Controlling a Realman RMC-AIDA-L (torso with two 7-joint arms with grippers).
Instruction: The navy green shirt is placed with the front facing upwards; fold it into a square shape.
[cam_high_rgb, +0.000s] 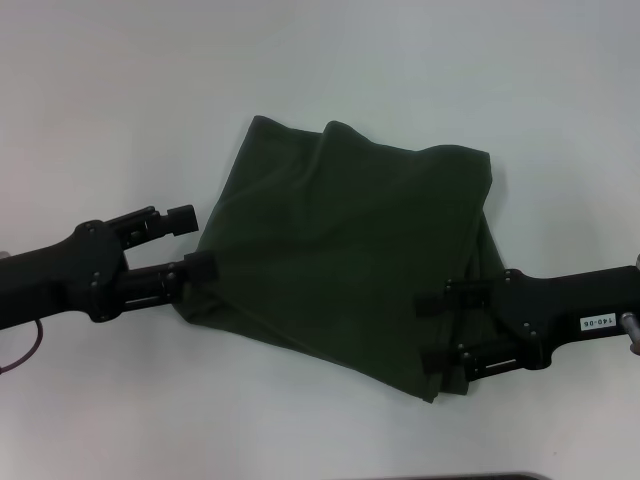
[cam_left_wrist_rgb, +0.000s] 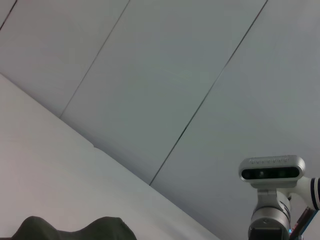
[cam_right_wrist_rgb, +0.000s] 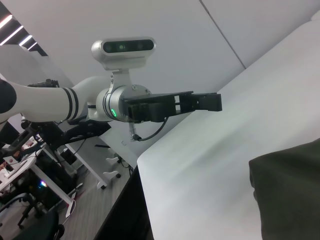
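The navy green shirt (cam_high_rgb: 350, 250) lies folded into a rough, slightly skewed rectangle in the middle of the white table (cam_high_rgb: 120, 100). Only plain fabric shows; its lettering and neck label are hidden. My left gripper (cam_high_rgb: 190, 242) is open at the shirt's left edge, with its lower finger (cam_high_rgb: 201, 266) above the cloth. My right gripper (cam_high_rgb: 437, 330) is open over the shirt's right front corner. The shirt also shows in the left wrist view (cam_left_wrist_rgb: 75, 230) and in the right wrist view (cam_right_wrist_rgb: 290, 195), where the left gripper (cam_right_wrist_rgb: 200, 102) is seen farther off.
White table surface surrounds the shirt on all sides. The table's front edge (cam_high_rgb: 460, 476) shows as a dark strip at the bottom. The robot's left arm and wrist camera (cam_right_wrist_rgb: 123, 47) show near the table edge, with office gear (cam_right_wrist_rgb: 30, 165) beyond.
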